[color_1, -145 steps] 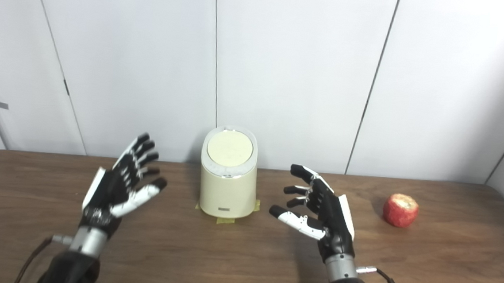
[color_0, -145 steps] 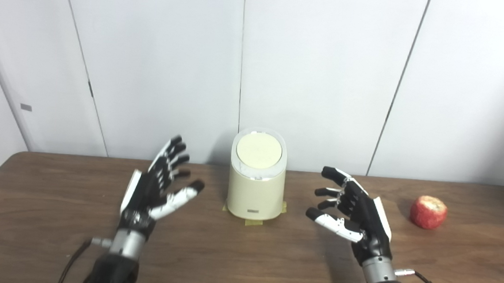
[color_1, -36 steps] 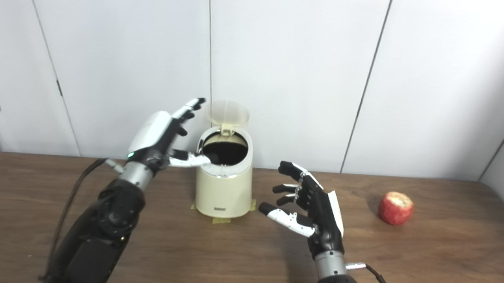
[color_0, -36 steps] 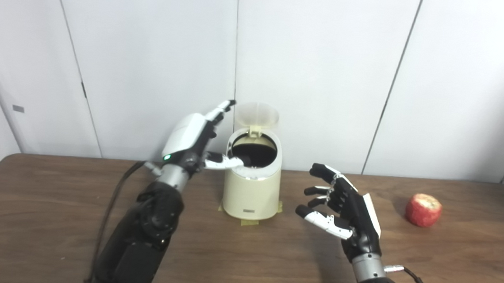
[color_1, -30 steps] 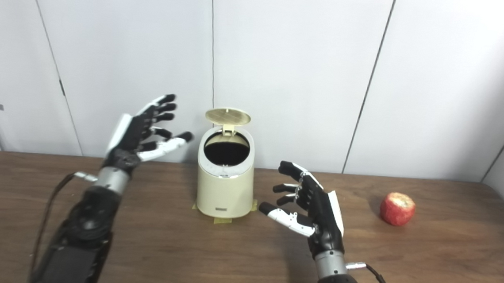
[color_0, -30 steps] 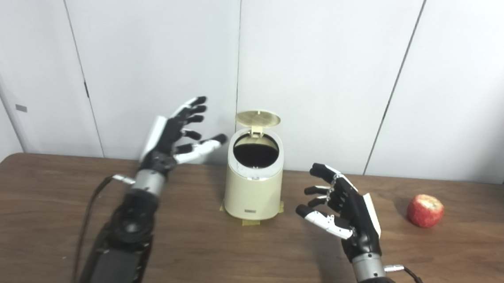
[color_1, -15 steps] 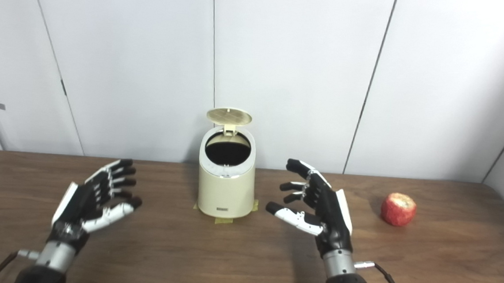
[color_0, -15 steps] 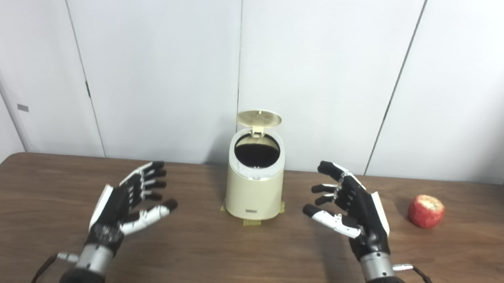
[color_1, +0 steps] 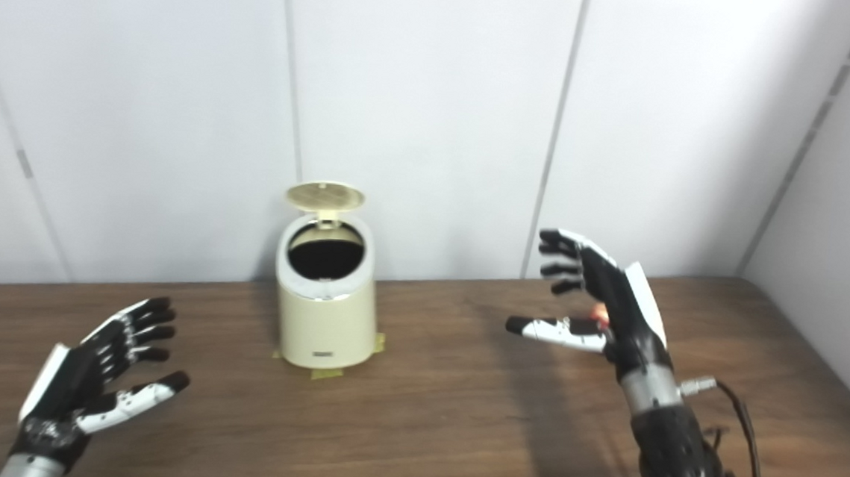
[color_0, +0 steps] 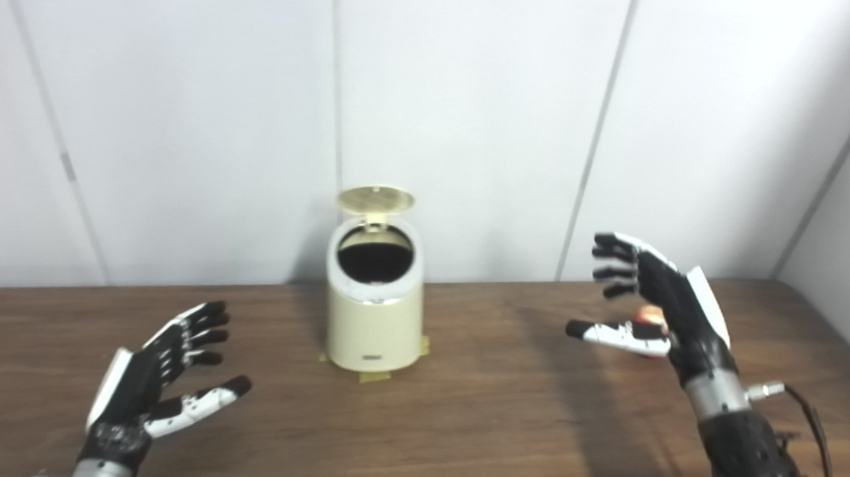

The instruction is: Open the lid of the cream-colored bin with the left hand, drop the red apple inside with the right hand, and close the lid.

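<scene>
Bin (color_0: pixel 372 317): mid-table (color_0: pixel 457 420), near the wall (color_0: pixel 464 106).
Lid (color_0: pixel 375 198): raised behind the opening.
Apple (color_0: pixel 650 314): right of bin, behind right hand (color_0: pixel 652 307).
Left hand (color_0: pixel 161 377): front left.

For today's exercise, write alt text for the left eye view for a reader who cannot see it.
A cream-colored bin stands on a wooden table with its lid up. The open right hand hides most of the red apple; the open left hand waits.

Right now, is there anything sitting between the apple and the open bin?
Nothing visible. The table between the apple and the bin is bare wood, and the lid stands up behind the opening. The right hand mostly hides the apple.
</scene>
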